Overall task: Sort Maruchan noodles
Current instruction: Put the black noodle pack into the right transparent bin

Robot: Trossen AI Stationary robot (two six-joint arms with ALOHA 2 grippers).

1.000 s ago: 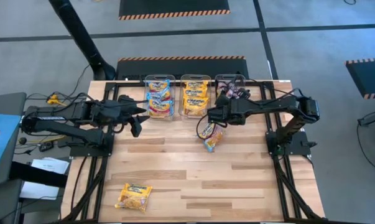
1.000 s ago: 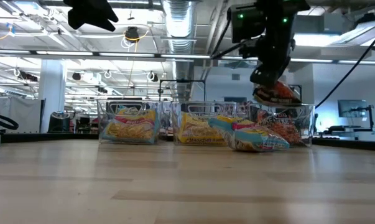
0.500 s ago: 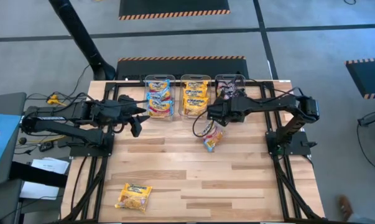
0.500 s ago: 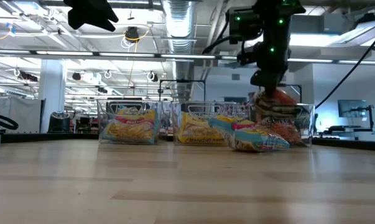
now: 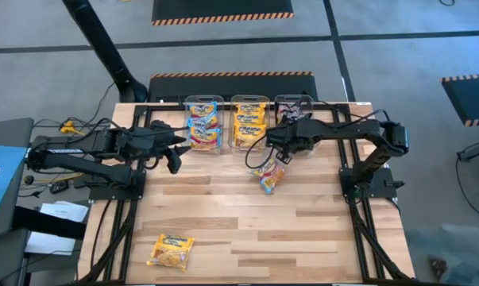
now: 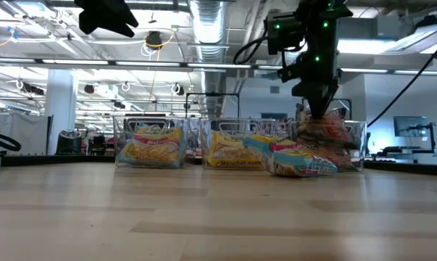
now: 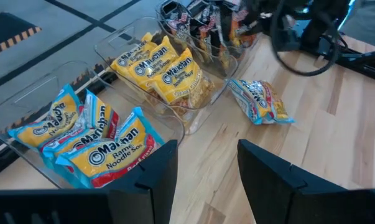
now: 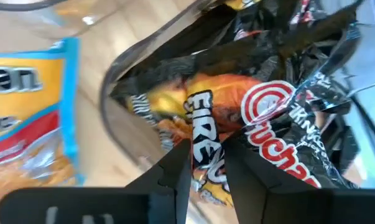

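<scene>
Lowering since a second ago, right gripper (image 8: 207, 163) letting go of a dark maroon-black packet (image 8: 237, 118) now down inside the rightmost bin (image 5: 293, 107), nearly sorted; blue-pink packet (image 5: 271, 175) lying just before that bin; left gripper (image 7: 206, 163) apart, idle.

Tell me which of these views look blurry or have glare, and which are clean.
Right wrist view: soft, too close to the dark packet being released by the right gripper, with glare on the clear bin. Low view: bright ceiling lights, foreground table blurred. Left wrist view: crisp on the packets in the bins. High view: even light, sharp.
</scene>
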